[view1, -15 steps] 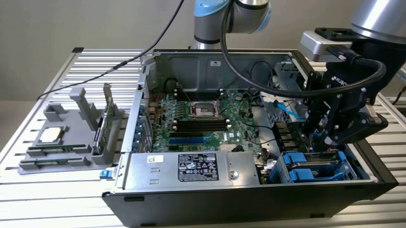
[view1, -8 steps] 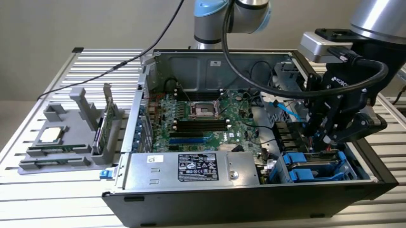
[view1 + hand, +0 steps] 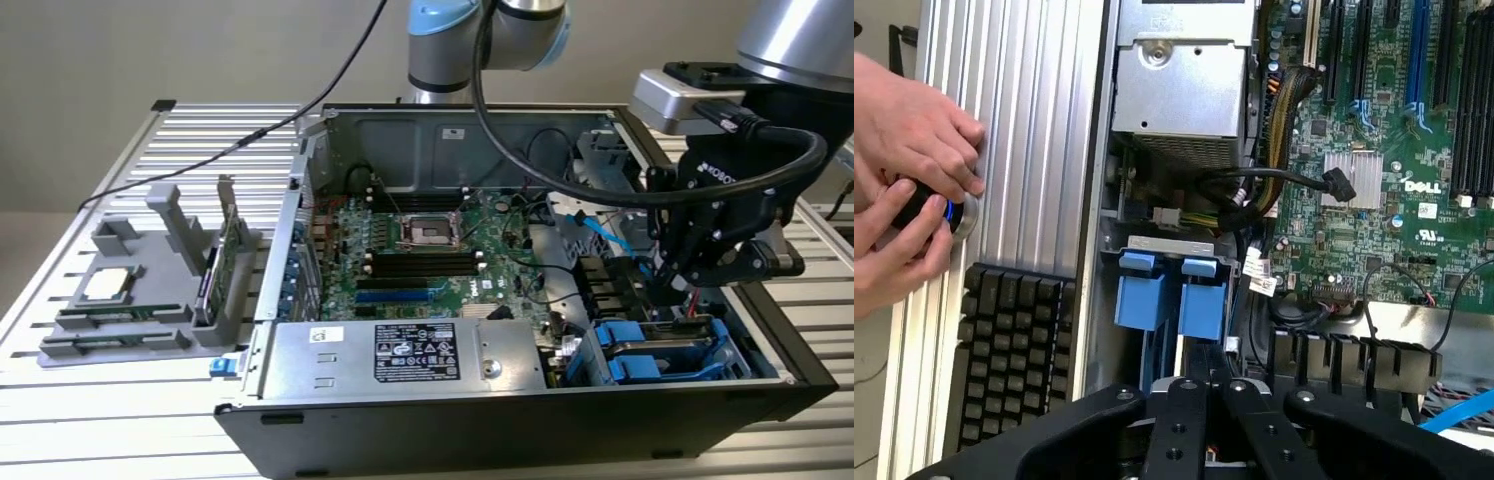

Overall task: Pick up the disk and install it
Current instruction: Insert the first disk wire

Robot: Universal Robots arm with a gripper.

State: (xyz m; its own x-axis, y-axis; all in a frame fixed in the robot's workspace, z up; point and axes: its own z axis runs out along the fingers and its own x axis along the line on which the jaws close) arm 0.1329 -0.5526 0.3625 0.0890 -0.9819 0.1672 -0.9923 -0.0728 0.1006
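White "DELL" lettering is printed on the green motherboard (image 3: 1394, 150), beside a small finned silver heatsink (image 3: 1352, 178) ahead of the gripper's fingers. A black-and-white label (image 3: 415, 352) sits on the large silver box (image 3: 400, 355), well away from the gripper; its print is too fine to read.

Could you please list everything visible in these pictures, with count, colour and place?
case: one, black, open on the slatted table
table: one, silver, under everything
motherboard: one, green, on the case floor
power supply: one, silver with a black-and-white label, at the case's front wall
disk: one, silver in a blue carrier, in the bay at the exterior view's right
holder: one, grey, on the table at the exterior view's left
keyboard: one, black, beside the case
hands: two, on a knob
arm: one, grey and blue
claw: one, black, shut, above the disk
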